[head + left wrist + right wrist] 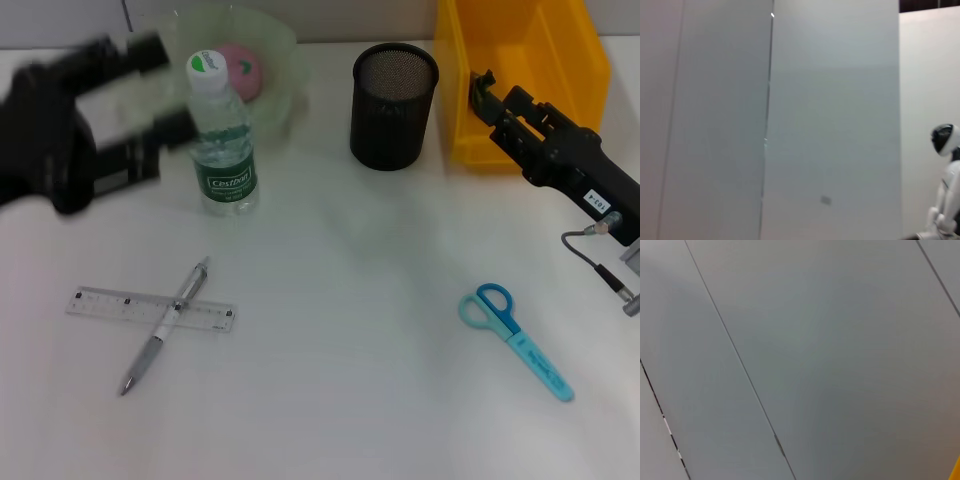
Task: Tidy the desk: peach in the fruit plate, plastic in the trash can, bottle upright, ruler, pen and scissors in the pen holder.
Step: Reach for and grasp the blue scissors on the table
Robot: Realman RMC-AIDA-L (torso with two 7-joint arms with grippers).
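The clear water bottle (225, 130) with a green label stands upright on the white desk (340, 300). My left gripper (165, 90) is open just to its left, fingers apart and off the bottle. Behind the bottle, the pink peach (241, 68) lies in the pale green fruit plate (278, 45). The clear ruler (110, 301) lies front left with the silver pen (160, 333) across it. Front right are the blue scissors (515, 338). The black mesh pen holder (393, 105) stands at the back centre. My right gripper (484, 92) hangs at the yellow bin (520, 60). Some plastic shows.
The yellow bin stands at the back right corner, close beside the pen holder. My right arm's cable (600, 265) hangs at the right edge. Both wrist views show only grey wall panels; a white robot figure (945, 190) stands far off in the left wrist view.
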